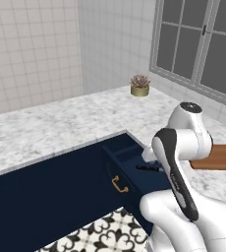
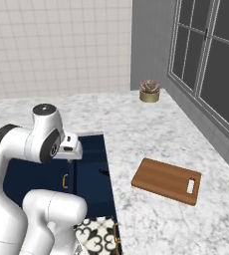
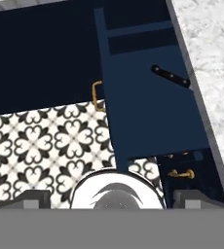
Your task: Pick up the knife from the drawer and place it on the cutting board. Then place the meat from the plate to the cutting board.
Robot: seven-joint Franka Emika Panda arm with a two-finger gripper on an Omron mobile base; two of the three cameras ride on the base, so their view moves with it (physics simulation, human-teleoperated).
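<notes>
The navy drawer (image 3: 148,112) stands pulled out, its small brass handle (image 3: 97,96) on the front. The knife (image 3: 170,76) lies inside along the side nearest the counter, showing as a slim black handle. It also shows as a dark sliver beside the arm (image 1: 148,168). My gripper (image 3: 113,198) hangs above the drawer, open, with its fingertips (image 3: 33,197) far apart and nothing between them. The reddish-brown cutting board (image 2: 166,180) lies on the marble counter right of the drawer, slot handle toward the window. The plate and the meat are out of view.
A small potted plant (image 2: 150,90) stands at the back of the counter (image 2: 136,129) near the window. Patterned floor tiles (image 3: 46,146) lie below the drawer front. A cabinet door with a brass handle (image 3: 181,173) sits beside the drawer.
</notes>
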